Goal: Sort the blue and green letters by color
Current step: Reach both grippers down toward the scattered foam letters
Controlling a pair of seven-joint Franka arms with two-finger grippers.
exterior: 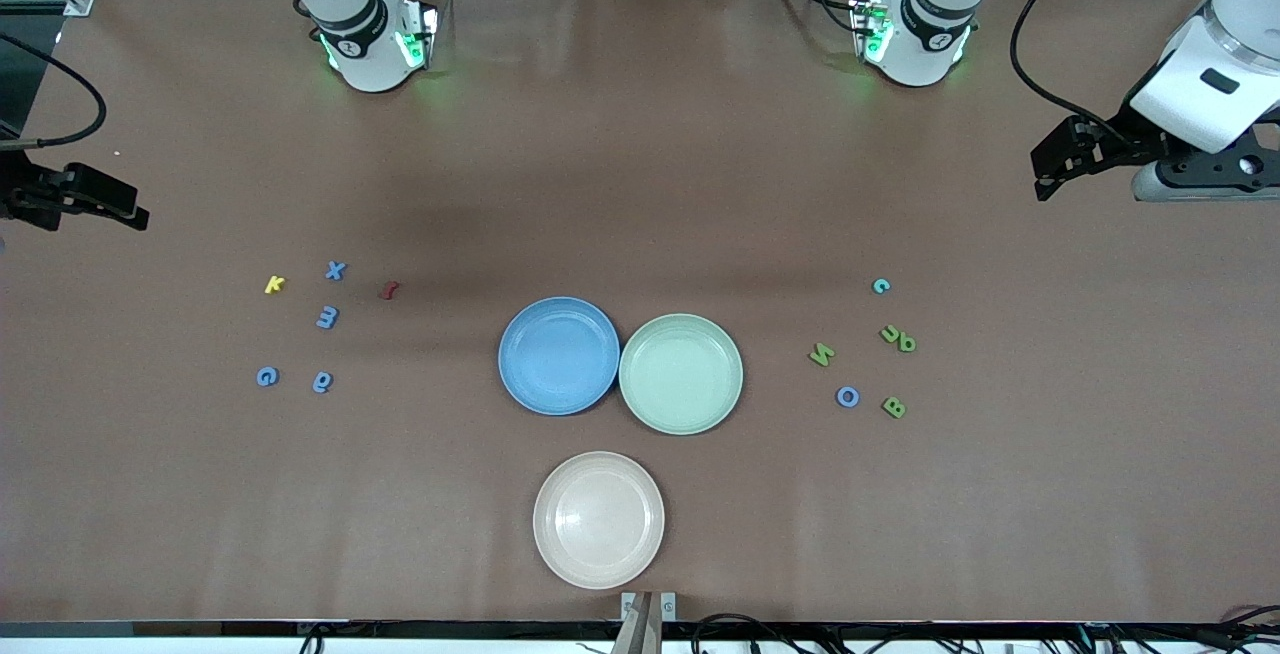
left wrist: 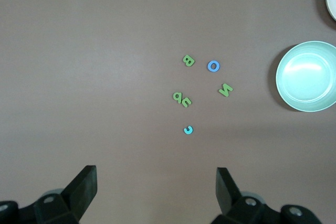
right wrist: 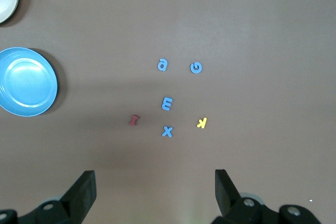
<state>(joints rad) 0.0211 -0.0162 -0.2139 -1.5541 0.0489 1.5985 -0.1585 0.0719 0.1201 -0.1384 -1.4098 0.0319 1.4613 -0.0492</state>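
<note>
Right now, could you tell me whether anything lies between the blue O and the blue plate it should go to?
Yes. The green plate sits directly between the blue O and the blue plate, touching the blue plate's rim. The green N lies close beside the O.

Five blue letters [exterior: 327, 317], four green letters [exterior: 821, 355], one teal letter [exterior: 880, 285], one yellow letter [exterior: 274, 284], one red letter [exterior: 389, 289] and three plates [exterior: 598, 574] lay on the table [exterior: 640, 134].

Left gripper [exterior: 1040, 174], right gripper [exterior: 135, 217]: raised, jaws spread, empty.
</note>
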